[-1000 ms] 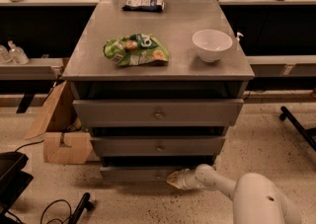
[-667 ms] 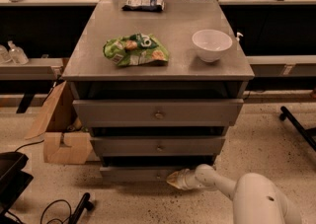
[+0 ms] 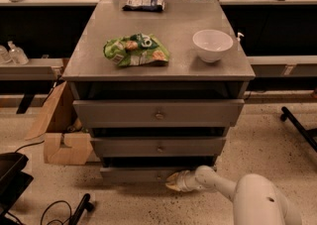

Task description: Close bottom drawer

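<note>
Grey and slim, the bottom drawer (image 3: 130,174) sits lowest in the cabinet (image 3: 171,73), slightly proud. An off-centre push could probably skew it on its runners or let the pincer (image 3: 172,183) slide off. That pincer touches its front near the middle; it is opening, not clenched.

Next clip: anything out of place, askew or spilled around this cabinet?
Nothing is spilled. The bottom drawer stands slightly out from the cabinet, with a dark gap above its front. The gripper is low by the floor at that front, right of centre. On top, the green snack bag lies crumpled and the white bowl stands upright.
</note>
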Available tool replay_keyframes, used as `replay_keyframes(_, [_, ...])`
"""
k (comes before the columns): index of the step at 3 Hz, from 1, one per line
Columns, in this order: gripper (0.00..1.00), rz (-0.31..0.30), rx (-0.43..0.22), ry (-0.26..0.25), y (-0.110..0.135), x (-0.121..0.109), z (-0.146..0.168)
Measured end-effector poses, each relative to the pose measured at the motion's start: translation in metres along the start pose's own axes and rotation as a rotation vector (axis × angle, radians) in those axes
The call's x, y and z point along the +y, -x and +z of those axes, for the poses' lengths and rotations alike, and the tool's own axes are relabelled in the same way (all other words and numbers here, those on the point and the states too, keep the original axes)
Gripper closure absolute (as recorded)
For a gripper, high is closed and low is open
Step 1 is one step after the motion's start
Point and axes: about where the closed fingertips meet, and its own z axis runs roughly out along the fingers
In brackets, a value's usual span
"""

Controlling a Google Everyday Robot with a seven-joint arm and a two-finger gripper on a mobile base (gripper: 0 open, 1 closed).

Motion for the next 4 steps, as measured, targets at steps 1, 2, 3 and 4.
replay_keyframes(1, [0.06, 0.000, -0.001, 0.004, 0.0005, 0.0020, 0.0018])
replay_keyframes(2, [0.00, 0.000, -0.001, 0.006, 0.0003, 0.0054, 0.0021])
replay_keyframes(3, [0.01, 0.000, -0.002, 0.007, 0.0005, 0.0063, 0.0028])
replay_keyframes(4, [0.18, 0.001, -0.003, 0.011, 0.0010, 0.0083, 0.0046])
